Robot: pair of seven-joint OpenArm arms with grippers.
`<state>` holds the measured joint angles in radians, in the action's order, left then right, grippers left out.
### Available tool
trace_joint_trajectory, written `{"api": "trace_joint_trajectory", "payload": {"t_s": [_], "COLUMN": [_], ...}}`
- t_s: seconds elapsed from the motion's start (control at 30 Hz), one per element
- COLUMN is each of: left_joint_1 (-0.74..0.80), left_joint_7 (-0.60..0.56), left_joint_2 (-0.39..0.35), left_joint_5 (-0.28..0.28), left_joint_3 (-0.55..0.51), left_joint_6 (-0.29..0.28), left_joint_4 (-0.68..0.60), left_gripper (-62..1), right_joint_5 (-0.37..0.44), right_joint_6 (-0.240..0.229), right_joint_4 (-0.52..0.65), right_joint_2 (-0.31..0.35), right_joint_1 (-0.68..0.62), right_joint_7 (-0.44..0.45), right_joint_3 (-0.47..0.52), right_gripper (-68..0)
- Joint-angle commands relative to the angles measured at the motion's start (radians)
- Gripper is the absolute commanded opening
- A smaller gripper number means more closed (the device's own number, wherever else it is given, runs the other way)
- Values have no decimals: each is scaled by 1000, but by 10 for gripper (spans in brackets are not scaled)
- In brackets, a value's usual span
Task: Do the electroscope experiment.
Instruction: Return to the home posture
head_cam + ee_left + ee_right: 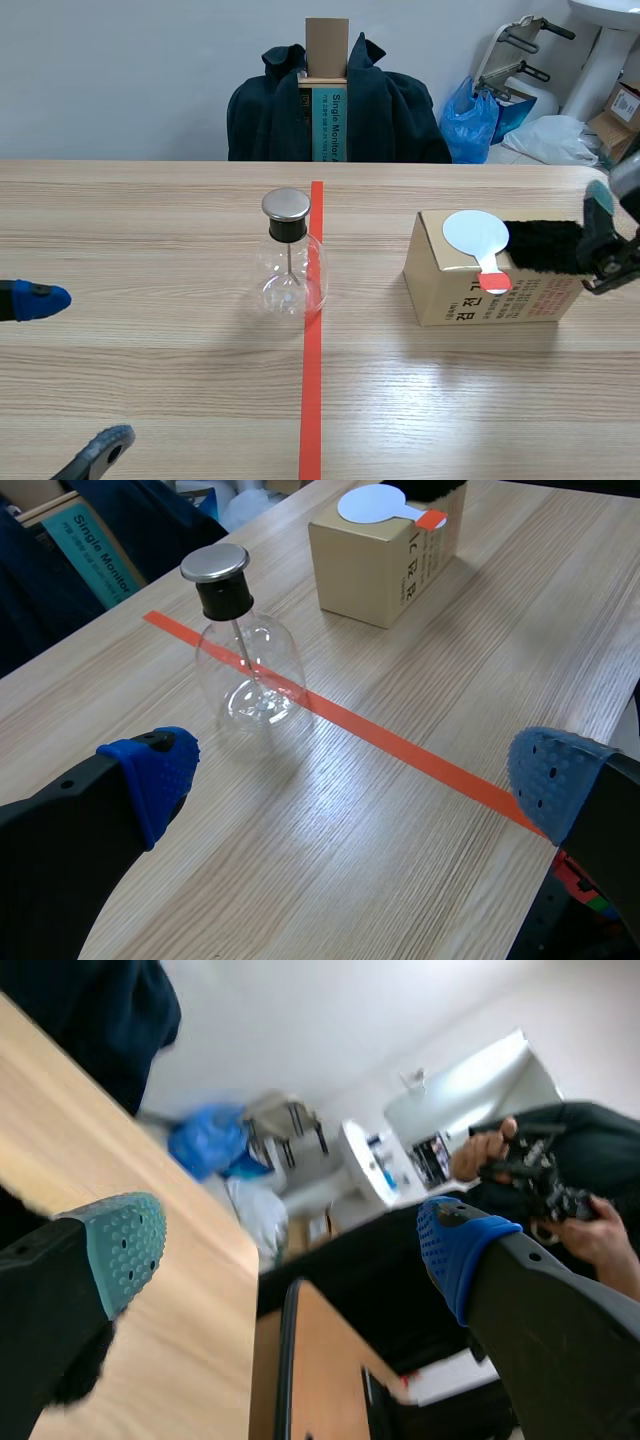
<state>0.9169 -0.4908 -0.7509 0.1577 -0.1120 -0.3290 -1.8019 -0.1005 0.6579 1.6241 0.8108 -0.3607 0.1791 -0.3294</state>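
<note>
Left gripper [350,780], near left, hangs wide apart and empty. Electroscope flask [291,260] stands mid-scene. At right, the right gripper [605,245], fingers spread, sits by the black fur [545,246] beside the white disc paddle [477,237] on the cardboard box [480,295]; rubbing and charging seem still ahead

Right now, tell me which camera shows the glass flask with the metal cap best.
The left wrist view: the flask sits close ahead, its cap and inner rod plain. The scene view shows the flask whole but farther off. The right wrist view misses it.
</note>
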Motion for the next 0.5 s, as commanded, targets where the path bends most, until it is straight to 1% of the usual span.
{"api": "trace_joint_trajectory", "payload": {"t_s": [0.0, 0.07, 0.23, 0.33, 0.47], "left_joint_1": [-3, -3, -4, -6, -6], "left_joint_7": [-18, -18, -18, -16, -14], "left_joint_2": [8, 8, 8, 8, 8], "left_joint_5": [7, 7, 7, 7, 7], "left_joint_3": [-8, -8, -8, -8, -8], "left_joint_6": [2, 2, 2, 2, 2], "left_joint_4": [-13, -13, -13, -13, -13], "left_gripper": [14, 14, 14, 14, 14], "right_joint_5": [14, 63, 247, 301, 383], "right_joint_6": [-37, -123, -298, -409, -577], "right_joint_4": [8, 29, 73, 94, 134], "right_joint_2": [-13, -13, -13, -13, -13], "right_joint_1": [36, 72, 125, 132, 131], "right_joint_7": [16, 18, 18, 15, 17], "right_joint_3": [11, 17, 17, 20, 47], "right_gripper": [-159, -159, -159, -163, -163]}}
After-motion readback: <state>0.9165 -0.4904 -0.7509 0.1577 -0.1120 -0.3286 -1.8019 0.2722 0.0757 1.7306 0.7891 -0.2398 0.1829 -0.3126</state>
